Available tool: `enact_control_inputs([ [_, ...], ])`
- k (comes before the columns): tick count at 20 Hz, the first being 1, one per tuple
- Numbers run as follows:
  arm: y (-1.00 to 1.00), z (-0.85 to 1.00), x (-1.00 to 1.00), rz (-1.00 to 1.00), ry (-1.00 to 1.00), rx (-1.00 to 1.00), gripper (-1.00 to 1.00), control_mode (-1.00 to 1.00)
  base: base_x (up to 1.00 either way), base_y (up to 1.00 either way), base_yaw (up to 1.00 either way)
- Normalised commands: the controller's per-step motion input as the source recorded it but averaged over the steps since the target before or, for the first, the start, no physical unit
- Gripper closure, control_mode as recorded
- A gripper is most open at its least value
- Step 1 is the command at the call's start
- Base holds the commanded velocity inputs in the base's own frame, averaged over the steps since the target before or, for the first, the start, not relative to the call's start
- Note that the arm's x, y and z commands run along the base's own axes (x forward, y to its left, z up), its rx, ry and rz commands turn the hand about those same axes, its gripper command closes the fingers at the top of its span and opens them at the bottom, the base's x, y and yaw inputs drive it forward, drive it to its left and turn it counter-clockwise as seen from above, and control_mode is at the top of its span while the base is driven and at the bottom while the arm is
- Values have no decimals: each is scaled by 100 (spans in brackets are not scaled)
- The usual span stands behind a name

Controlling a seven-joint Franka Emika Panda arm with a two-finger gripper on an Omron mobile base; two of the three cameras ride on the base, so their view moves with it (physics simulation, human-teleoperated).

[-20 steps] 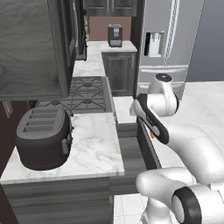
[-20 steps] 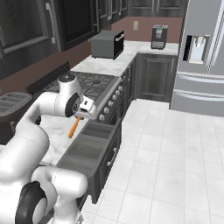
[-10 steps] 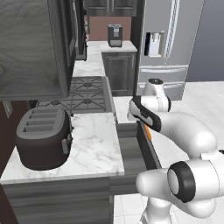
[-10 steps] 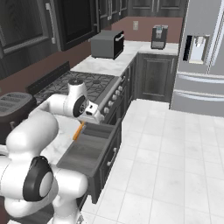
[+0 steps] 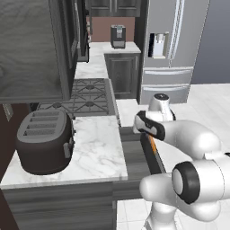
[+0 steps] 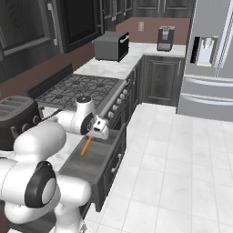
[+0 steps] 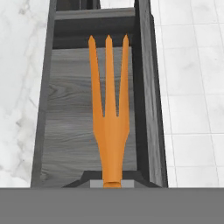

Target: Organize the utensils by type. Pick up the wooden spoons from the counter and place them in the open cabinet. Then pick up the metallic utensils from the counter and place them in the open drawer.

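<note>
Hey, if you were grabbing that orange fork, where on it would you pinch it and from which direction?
Pinch the orange fork at its narrow neck, as the gripper does now over the open drawer, coming from above, across its length. Three tines splay at the far end; the stem is slim enough for nearly shut jaws.

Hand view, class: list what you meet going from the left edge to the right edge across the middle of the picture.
Counter → drawer's left wall → orange fork held over the drawer floor → drawer's right wall → tiled floor.
</note>
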Motion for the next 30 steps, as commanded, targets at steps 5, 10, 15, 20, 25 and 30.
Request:
enact_control_inputs([
  [5,-1,-39,29,-4,1,6,100,-100,0,0,0],
  [10,0,-34,45,-6,6,8,100,-100,0,0,0],
  [15,0,-38,34,-2,1,0,100,-100,0,0,0],
  [20,0,-34,36,0,1,-3,100,-100,0,0,0],
  [25,-5,-36,38,0,11,-3,100,-100,0,0,0],
  [30,-14,-38,21,0,15,-2,100,-100,0,0,0],
])
